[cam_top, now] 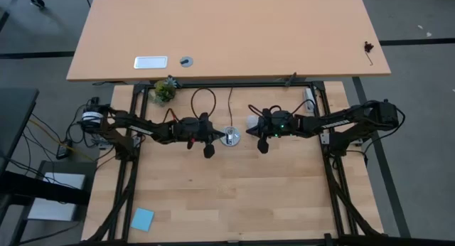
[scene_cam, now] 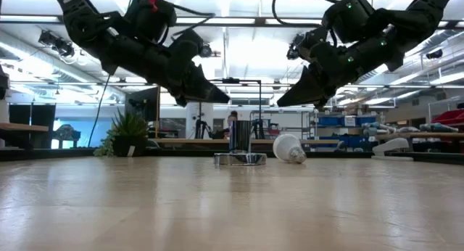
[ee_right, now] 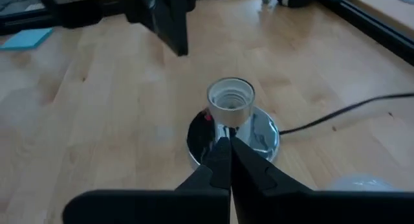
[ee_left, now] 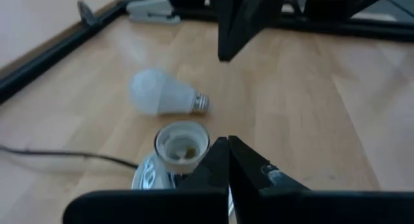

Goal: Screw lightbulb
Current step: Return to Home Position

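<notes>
The white lightbulb (ee_left: 158, 94) lies on its side on the wooden table, its silver screw base (ee_left: 201, 102) toward the front; the right arm partly hides the lightbulb (cam_top: 253, 123) from above. The open socket (ee_right: 231, 100) stands upright on a round silver disc (ee_right: 259, 136) at the table's middle. My left gripper (cam_top: 210, 152) hangs shut in the air just left of the socket, holding nothing. My right gripper (cam_top: 264, 146) hangs shut just right of it, also bare. The low view shows both grippers' tips (scene_cam: 221, 100) (scene_cam: 284, 104) well above the table.
A black cord (ee_left: 65, 156) runs from the disc toward the far edge. A potted plant (cam_top: 165, 89) stands at the far edge, and a blue note pad (cam_top: 142, 219) lies near the front left. A second, larger table (cam_top: 227, 33) stands beyond.
</notes>
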You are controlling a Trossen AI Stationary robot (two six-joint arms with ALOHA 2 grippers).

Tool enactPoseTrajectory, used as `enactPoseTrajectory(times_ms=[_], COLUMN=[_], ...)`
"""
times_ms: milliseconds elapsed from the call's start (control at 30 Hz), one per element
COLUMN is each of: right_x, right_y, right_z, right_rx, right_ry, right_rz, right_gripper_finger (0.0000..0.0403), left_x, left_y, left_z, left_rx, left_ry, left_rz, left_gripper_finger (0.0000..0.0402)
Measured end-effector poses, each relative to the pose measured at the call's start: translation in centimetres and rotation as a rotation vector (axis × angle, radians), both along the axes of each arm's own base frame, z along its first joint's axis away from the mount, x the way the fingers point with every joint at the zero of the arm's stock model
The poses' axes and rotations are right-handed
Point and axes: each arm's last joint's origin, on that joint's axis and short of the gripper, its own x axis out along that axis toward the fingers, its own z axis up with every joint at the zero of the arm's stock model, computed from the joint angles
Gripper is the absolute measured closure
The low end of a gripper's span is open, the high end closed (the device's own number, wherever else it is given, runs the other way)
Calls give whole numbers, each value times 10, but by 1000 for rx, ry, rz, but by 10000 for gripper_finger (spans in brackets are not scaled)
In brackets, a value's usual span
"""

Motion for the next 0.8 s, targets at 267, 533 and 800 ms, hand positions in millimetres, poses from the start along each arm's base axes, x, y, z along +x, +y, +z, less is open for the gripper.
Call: enactPoseTrajectory(times_ms=[267,533,800], right_x=[-5,-14,-22], right_y=[9,16,23], right_z=[16,30,39], right_rx=[-45,-71,-109], right_ry=[-45,-69,-71], right_rz=[51,75,118], right_gripper_finger=[393,392,392], left_x=[-3,-11,-24], left_y=[-1,-2,-4], left_z=[7,-1,-5], left_rx=[15,-6,-10], left_ry=[-27,-65,-87], left_rz=[-19,-20,-24], left_gripper_finger=[399,399,399])
